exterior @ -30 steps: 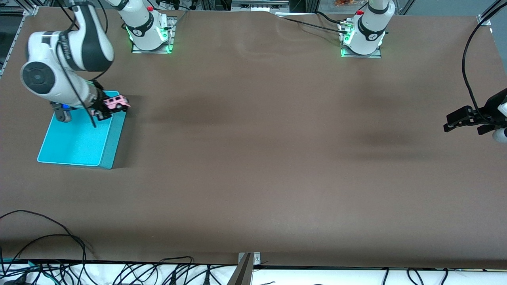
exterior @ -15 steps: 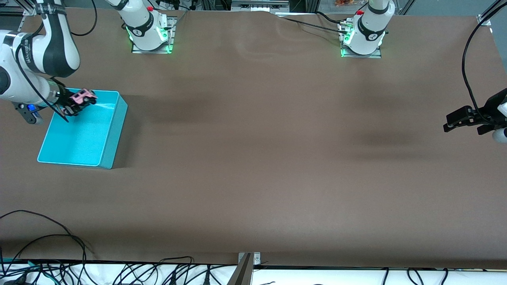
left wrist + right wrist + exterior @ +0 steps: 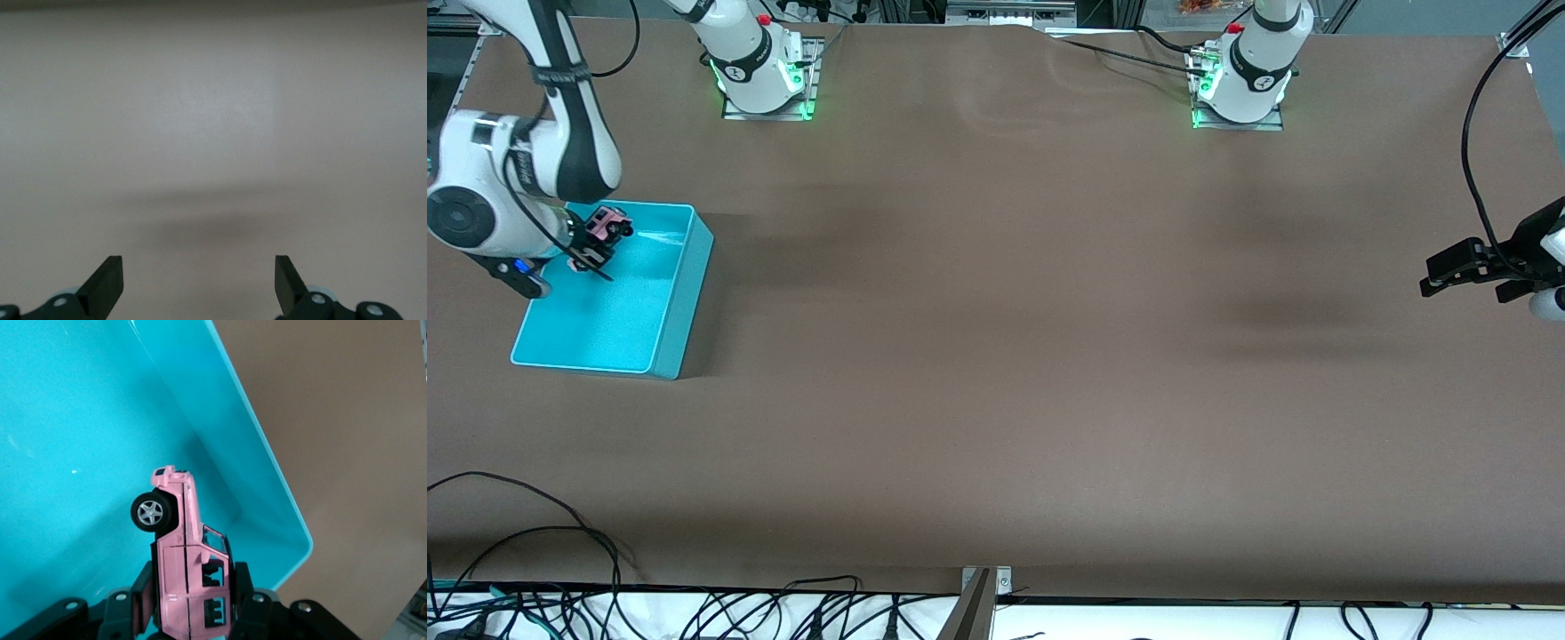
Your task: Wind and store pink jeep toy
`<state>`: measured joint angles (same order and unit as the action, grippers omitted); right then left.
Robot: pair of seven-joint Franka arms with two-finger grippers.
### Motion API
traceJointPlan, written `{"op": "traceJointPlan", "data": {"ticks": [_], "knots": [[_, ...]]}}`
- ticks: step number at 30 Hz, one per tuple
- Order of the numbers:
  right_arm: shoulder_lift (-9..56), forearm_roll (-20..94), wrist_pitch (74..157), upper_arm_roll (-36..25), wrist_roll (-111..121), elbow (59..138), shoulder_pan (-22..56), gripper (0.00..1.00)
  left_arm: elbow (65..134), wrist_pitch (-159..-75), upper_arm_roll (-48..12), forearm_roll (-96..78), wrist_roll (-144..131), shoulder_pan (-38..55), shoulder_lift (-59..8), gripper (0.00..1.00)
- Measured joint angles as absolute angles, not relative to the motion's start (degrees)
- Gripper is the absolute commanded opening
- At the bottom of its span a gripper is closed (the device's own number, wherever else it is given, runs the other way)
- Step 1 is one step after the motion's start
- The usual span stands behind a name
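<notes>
Lowered: right tool (image 3: 594, 242) gripping pink jeep toy (image 3: 608, 221) over turquoise bin (image 3: 660, 333); left tool (image 3: 1436, 275) waits

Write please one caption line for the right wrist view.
Right claw holds the pink jeep toy over the turquoise bin.

We see the brown table (image 3: 996, 356) lying open across its whole middle span, with nothing standing between the two arm bases (image 3: 760, 76) and the front edge. The one fixed obstacle is the turquoise bin (image 3: 680, 293) at the right arm's end of the table, its raised walls ringing an open floor. Over that bin the right gripper (image 3: 596, 242) holds the pink jeep toy (image 3: 609, 222) clamped between its fingers, filling the space above the bin's side nearest the bases. At the left arm's end, the left gripper (image 3: 1436, 274) waits with fingers spread above bare cloth.
</notes>
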<state>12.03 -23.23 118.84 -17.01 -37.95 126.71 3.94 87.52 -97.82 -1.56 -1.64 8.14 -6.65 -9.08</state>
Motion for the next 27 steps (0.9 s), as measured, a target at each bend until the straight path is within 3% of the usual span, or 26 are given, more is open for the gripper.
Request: {"op": "traceJointPlan", "data": {"ticks": [14, 22, 23, 24, 25, 26, 27], "knots": [[19.2, -33.9, 125.0, -16.7, -37.9, 129.2, 4.0, 0.00, 87.6, -97.8, -1.6, -1.6, 8.1, -6.7, -9.1, 1.00], [20.7, -35.5, 125.0, -11.7, -44.8, 129.1, 4.0, 0.00, 87.8, -97.8, -1.6, -1.6, 8.1, -6.7, -9.1, 1.00], [20.6, -35.7, 124.5, -10.7, -45.9, 129.0, 4.1, 0.06, 87.8, -97.8, -1.6, -1.6, 8.1, -6.7, -9.1, 1.00], [20.6, -35.8, 124.2, -9.9, -46.7, 129.0, 4.2, 0.31, 87.8, -97.8, -1.6, -1.6, 8.1, -6.7, -9.1, 1.00], [20.6, -35.9, 123.8, -9.2, -47.3, 128.9, 4.2, 0.60, 87.9, -97.8, -1.6, -1.6, 8.1, -6.7, -9.1, 1.00], [20.6, -35.9, 123.5, -8.6, -47.7, 128.9, 4.3, 1.00, 87.9, -97.8, -1.6, -1.6, 8.1, -6.6, -9.1, 1.00], [20.6, -35.9, 123.2, -7.9, -48.1, 128.9, 4.4, 1.00, 87.9, -97.8, -1.6, -1.6, 8.1, -6.7, -9.1, 1.00]]}}
